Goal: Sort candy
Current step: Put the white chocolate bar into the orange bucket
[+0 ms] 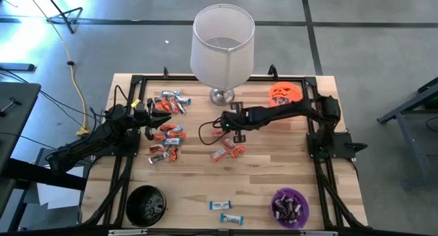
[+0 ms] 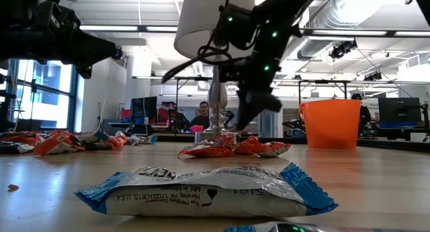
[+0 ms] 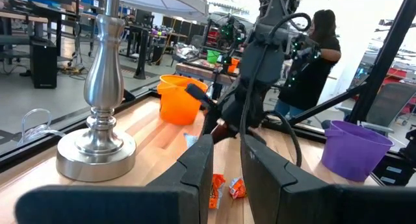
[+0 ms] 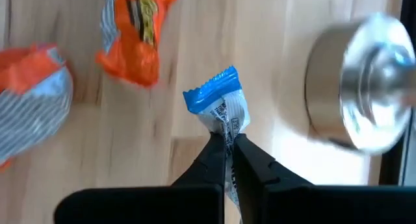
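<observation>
You have a pale wooden plank table (image 1: 274,188) with a black frame. On it sit a glossy black bowl (image 1: 146,204), a purple plastic bowl (image 1: 291,206) and an orange plastic bucket (image 1: 285,93). The lamp (image 1: 222,48) pairs a white shade with a shiny silver base. Your blue-and-white wrapped candy bar (image 4: 221,110) carries dark print; the crinkled wrappers (image 4: 138,29) nearby are orange.

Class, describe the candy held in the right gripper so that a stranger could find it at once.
Start at the lamp at the table's far edge. Just in front of its silver base, the right gripper pinches one candy. Unlike the orange candies lying nearby, it has a silvery wrapper with a blue crimped end.
</observation>
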